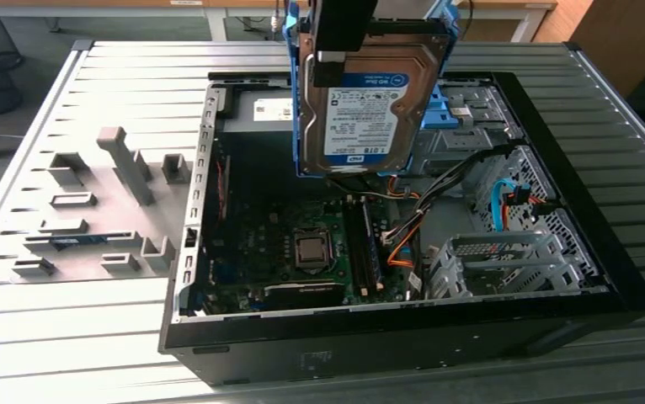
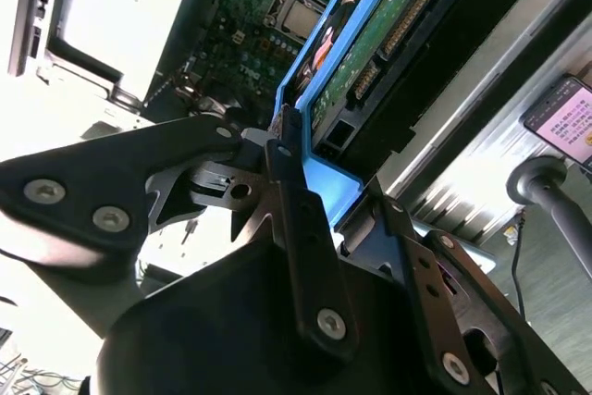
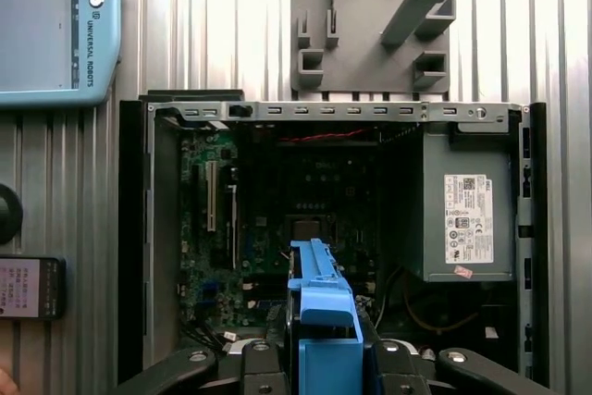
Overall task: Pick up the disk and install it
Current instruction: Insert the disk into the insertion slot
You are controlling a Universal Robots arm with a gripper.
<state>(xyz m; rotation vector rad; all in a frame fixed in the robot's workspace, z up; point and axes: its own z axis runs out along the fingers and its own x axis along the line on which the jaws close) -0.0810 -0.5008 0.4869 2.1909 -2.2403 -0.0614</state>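
Note:
The disk [image 1: 362, 109] hangs on edge above the open computer case [image 1: 592, 252], its white-and-blue label facing the exterior camera and blue rails along its sides. My gripper [image 1: 348, 46] is shut on the disk's upper end. In the second wrist view the black fingers [image 2: 289, 193] clamp the blue rail [image 2: 314, 62], and the disk's green circuit-board side [image 2: 370, 53] shows. In the first wrist view the blue-railed disk [image 3: 319, 302] sticks out from the gripper [image 3: 319, 363] over the motherboard [image 3: 277, 219].
Inside the case are a grey power-supply box [image 3: 467, 210], cables, a metal drive cage [image 1: 503, 261] and a blue bracket [image 1: 440, 109]. A grey fixture plate [image 1: 87, 210] lies on the table at the exterior view's left. A teach pendant [image 3: 55, 25] and a phone [image 3: 28, 289] rest nearby.

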